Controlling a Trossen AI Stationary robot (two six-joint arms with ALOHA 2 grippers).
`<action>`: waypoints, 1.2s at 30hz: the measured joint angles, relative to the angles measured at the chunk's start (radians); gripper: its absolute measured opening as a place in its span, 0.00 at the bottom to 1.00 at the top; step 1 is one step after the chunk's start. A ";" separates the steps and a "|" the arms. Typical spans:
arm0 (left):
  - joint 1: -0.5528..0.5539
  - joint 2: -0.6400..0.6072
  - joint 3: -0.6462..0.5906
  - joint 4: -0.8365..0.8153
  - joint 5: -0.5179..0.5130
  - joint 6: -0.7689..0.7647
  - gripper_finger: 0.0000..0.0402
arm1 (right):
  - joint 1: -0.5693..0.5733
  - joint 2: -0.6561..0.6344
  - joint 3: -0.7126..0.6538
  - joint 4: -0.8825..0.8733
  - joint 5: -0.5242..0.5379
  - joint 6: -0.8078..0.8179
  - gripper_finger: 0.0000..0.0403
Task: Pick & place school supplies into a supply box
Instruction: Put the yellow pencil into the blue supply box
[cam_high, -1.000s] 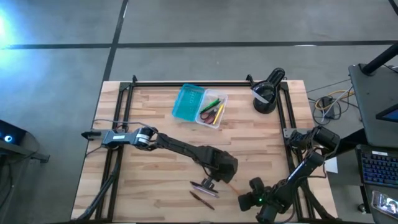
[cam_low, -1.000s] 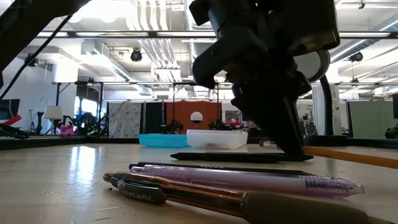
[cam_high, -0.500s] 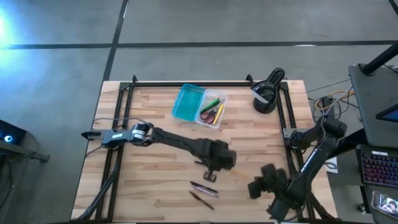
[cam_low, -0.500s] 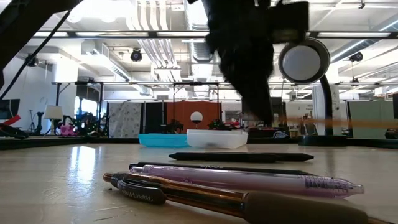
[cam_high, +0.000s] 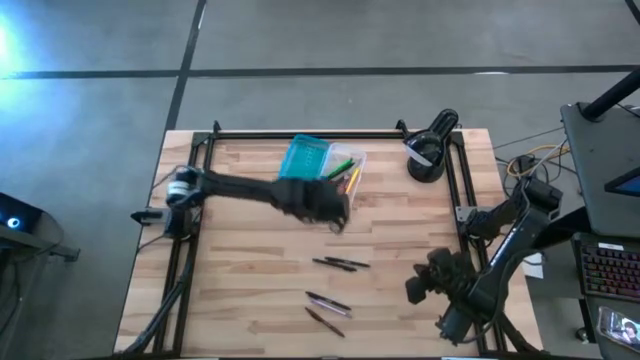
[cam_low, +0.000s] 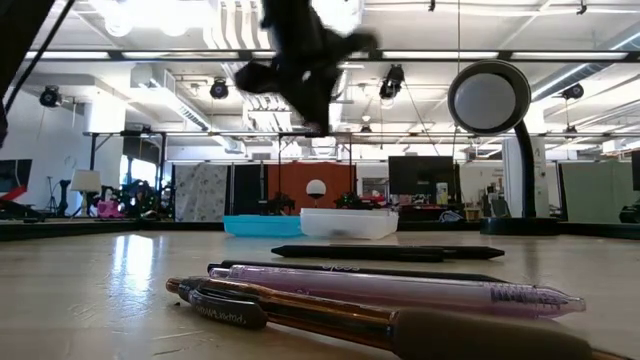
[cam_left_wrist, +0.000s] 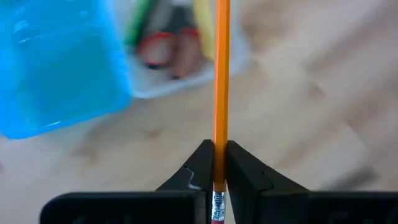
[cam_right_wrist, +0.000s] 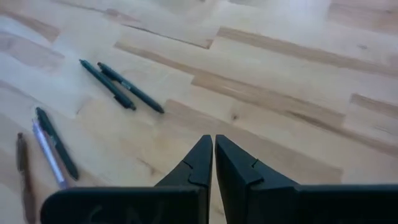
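Note:
The supply box (cam_high: 320, 170) rests flat on the far middle of the table, with a turquoise half (cam_left_wrist: 56, 62) and a clear half (cam_left_wrist: 186, 68). In the clear half lie red-handled scissors (cam_left_wrist: 165, 50), a green marker (cam_left_wrist: 140, 18) and a yellow pencil (cam_left_wrist: 204, 25). My left gripper (cam_high: 330, 207) hovers at the box's near side, raised (cam_low: 300, 60) and shut on an orange pencil (cam_left_wrist: 221, 74). Several dark pens (cam_high: 340, 263) (cam_high: 327, 303) lie on the near middle of the table. My right gripper (cam_high: 418, 288) is shut and empty above the near right. My left gripper (cam_left_wrist: 215, 146) pinches the orange pencil between its two fingers, close to the eraser end (cam_left_wrist: 216, 202). The pencil runs along the fingers and sticks out far past their tips. It is lifted clear of the table, and its free end (cam_left_wrist: 222, 9) is over the box's clear half.
A black round lamp (cam_high: 430, 150) stands at the far right corner; it also shows in the low view (cam_low: 488, 97). Black rails (cam_high: 300, 133) frame the table. Bare wood lies between the box and the pens. Two pens (cam_right_wrist: 118, 84) lie ahead of my right gripper.
My left gripper rose from the near middle of the table with the orange pencil, lifting it clear. It then swung toward the far edge and leftward to the supply box. Two dark pens it had covered now show. My right gripper drew a little toward the far edge.

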 joint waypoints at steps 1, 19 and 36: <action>0.034 -0.025 -0.048 0.028 0.007 -0.013 0.03 | 0.000 -0.008 -0.009 -0.001 0.000 0.000 0.03; 0.345 0.032 -0.223 0.366 0.339 0.200 0.03 | -0.028 -0.283 -0.273 0.041 -0.012 0.001 0.03; 0.356 0.228 -0.016 0.265 0.310 0.418 0.05 | -0.031 -0.325 -0.382 0.145 -0.062 0.004 0.03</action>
